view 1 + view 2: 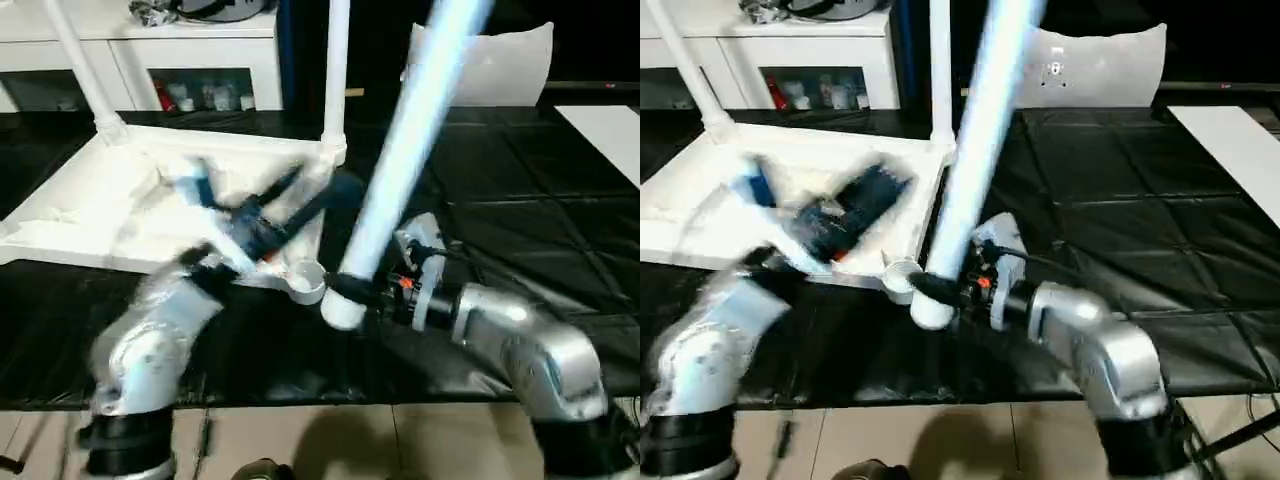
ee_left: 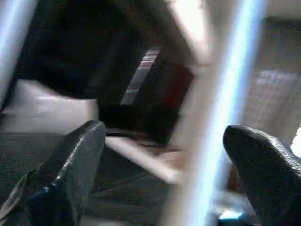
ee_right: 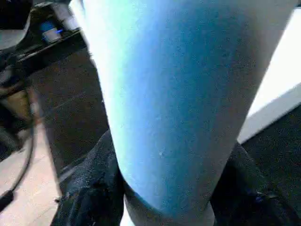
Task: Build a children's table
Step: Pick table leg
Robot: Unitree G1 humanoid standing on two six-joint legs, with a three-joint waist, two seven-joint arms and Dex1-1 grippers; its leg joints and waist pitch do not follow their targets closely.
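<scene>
The children's table top (image 1: 90,215) lies upside down on the black mat, with two white legs (image 1: 336,70) (image 1: 80,60) standing in its far corner sockets. A near corner socket (image 1: 303,280) holds nothing. My right gripper (image 1: 355,290) is shut on a third white leg (image 1: 410,130) near its thick end, just right of that socket; the leg slants up and to the right. In the right wrist view the leg (image 3: 174,103) sits between both fingers (image 3: 94,188). My left gripper (image 1: 245,190) is blurred over the table top's near right part, open, its fingers (image 2: 80,155) wide apart and holding nothing.
A white cabinet with glass doors (image 1: 200,60) stands at the back left. A grey-white cushion (image 1: 490,65) leans at the back right, and a white board (image 1: 610,130) lies at the far right. Black mat (image 1: 520,230) stretches to the right of the table top.
</scene>
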